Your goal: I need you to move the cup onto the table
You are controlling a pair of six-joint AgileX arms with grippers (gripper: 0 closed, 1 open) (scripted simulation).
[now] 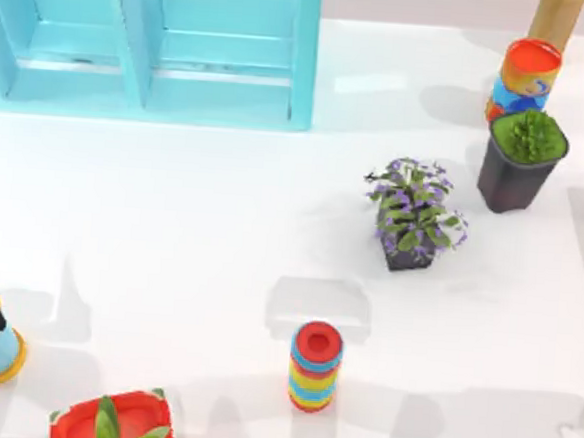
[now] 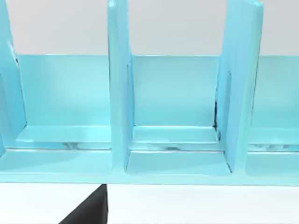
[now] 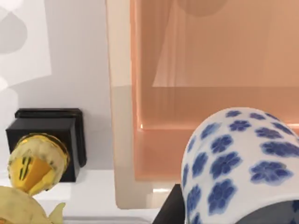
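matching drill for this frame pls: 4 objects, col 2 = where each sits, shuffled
Things:
1. striped cylinder
2. purple-flowered plant
3. light-blue shelf unit
4. orange-and-blue can

Places, by the top view:
A. far left of the table
B. far right, just behind the green plant in the dark pot
C. near edge, around the middle
D. right of centre, in a small dark pot

Pairs: 1-C, 2-D, 3-A, 4-B

Rendered tabletop, white table [image 1: 171,231], blue shelf [image 1: 153,49]
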